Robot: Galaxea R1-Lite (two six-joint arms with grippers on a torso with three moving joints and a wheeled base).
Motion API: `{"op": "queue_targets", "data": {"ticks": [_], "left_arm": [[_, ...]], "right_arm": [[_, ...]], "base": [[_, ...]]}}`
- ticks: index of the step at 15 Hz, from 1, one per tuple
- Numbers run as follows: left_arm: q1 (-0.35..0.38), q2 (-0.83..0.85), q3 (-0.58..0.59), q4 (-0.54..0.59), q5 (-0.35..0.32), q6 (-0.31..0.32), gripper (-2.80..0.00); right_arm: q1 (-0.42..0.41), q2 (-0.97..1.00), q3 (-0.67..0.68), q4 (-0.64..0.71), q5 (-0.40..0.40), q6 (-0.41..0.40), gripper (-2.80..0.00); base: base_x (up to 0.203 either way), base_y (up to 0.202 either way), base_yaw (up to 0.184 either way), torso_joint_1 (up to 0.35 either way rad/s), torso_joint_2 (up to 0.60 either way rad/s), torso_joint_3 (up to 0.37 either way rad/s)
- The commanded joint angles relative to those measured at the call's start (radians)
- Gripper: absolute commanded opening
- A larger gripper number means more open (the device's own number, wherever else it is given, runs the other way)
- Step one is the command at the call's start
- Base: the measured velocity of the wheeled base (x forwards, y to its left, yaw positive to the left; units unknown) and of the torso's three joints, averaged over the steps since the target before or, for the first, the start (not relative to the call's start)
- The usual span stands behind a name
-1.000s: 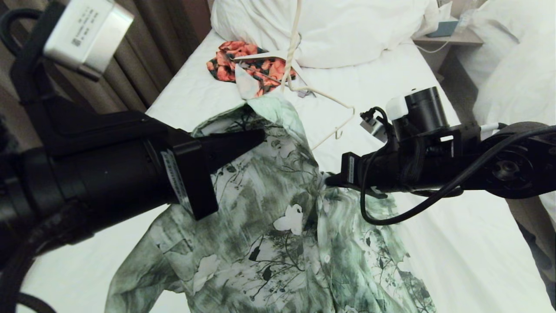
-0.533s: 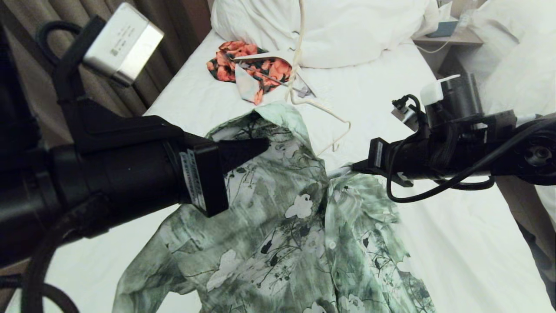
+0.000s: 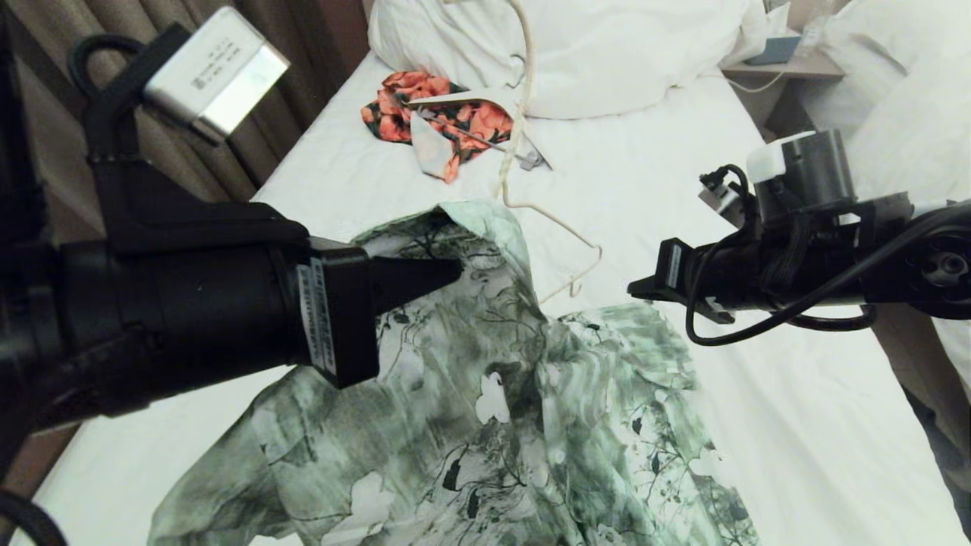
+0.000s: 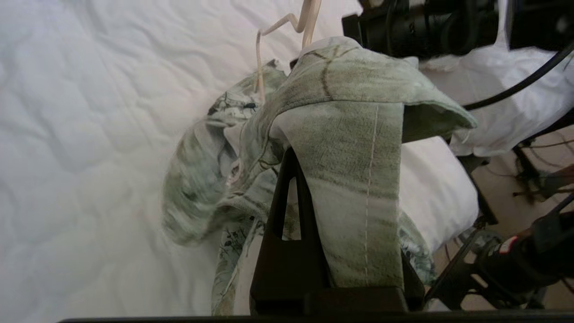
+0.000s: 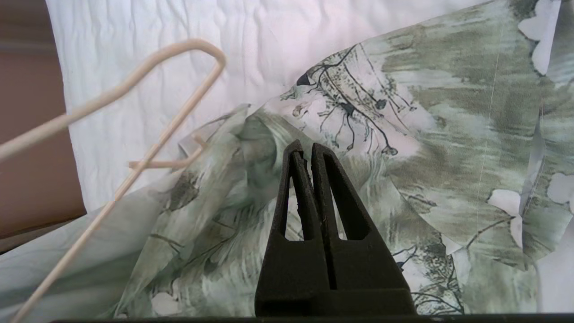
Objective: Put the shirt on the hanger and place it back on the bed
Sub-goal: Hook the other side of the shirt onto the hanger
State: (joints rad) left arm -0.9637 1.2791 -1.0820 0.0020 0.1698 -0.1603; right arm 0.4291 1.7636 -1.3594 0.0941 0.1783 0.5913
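Observation:
The green-and-white floral shirt (image 3: 501, 394) lies spread on the bed (image 3: 758, 425), with its collar end lifted. My left gripper (image 3: 454, 270) is shut on that raised collar fabric (image 4: 354, 148), which drapes over one finger. The cream wire hanger (image 3: 557, 224) stands tilted behind the collar; its hook end (image 3: 574, 290) hangs by the shirt's shoulder, and one wire (image 4: 259, 67) runs down into the shirt. My right gripper (image 3: 636, 289) hovers to the right of the shirt, clear of the cloth. It is shut with nothing between its fingers (image 5: 306, 146). Below it are the shirt (image 5: 426, 112) and the hanger (image 5: 179, 121).
An orange-and-black garment (image 3: 455, 117) with a white clip hanger lies near the pillow and duvet (image 3: 599, 53). Curtains (image 3: 243, 144) hang along the bed's left side. A nightstand (image 3: 789, 64) and a second bed (image 3: 903, 121) stand to the right.
My right gripper has drawn back to the right, off the shirt's front. The shirt's right half has sagged onto the sheet, and the hanger has sunk a little with it.

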Motion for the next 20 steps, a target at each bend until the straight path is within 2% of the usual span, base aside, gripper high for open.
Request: {"op": "queue_targets", "data": {"ticks": [1,5,6,7,11,20], "left_arm": [[-0.001,-0.004,-0.007,0.001,0.002,-0.002,-2.8],[-0.001,-0.01,-0.024,-0.005,0.004,-0.012,-2.8],[-0.001,-0.017,-0.029,-0.005,0.005,-0.017,-2.8],[0.0,-0.033,-0.035,-0.004,0.005,-0.02,-2.8],[0.005,-0.052,-0.049,-0.004,0.01,-0.021,-2.8],[0.005,-0.061,-0.051,-0.005,0.01,-0.021,-2.8]], "right_arm": [[0.003,-0.001,0.0,0.003,0.003,0.005,-2.8],[0.072,0.003,0.013,0.007,0.004,0.013,-2.8],[0.092,0.006,0.004,0.006,0.005,0.039,-2.8],[0.112,0.012,-0.031,0.008,0.007,0.074,0.0],[0.166,0.077,-0.155,0.081,0.007,0.125,0.0],[0.249,0.193,-0.239,0.078,0.006,0.13,0.0]], "base": [[0.0,0.0,0.0,0.0,0.0,0.0],[0.0,0.0,0.0,0.0,0.0,0.0],[0.0,0.0,0.0,0.0,0.0,0.0],[0.0,0.0,0.0,0.0,0.0,0.0],[0.0,0.0,0.0,0.0,0.0,0.0],[0.0,0.0,0.0,0.0,0.0,0.0]]}}
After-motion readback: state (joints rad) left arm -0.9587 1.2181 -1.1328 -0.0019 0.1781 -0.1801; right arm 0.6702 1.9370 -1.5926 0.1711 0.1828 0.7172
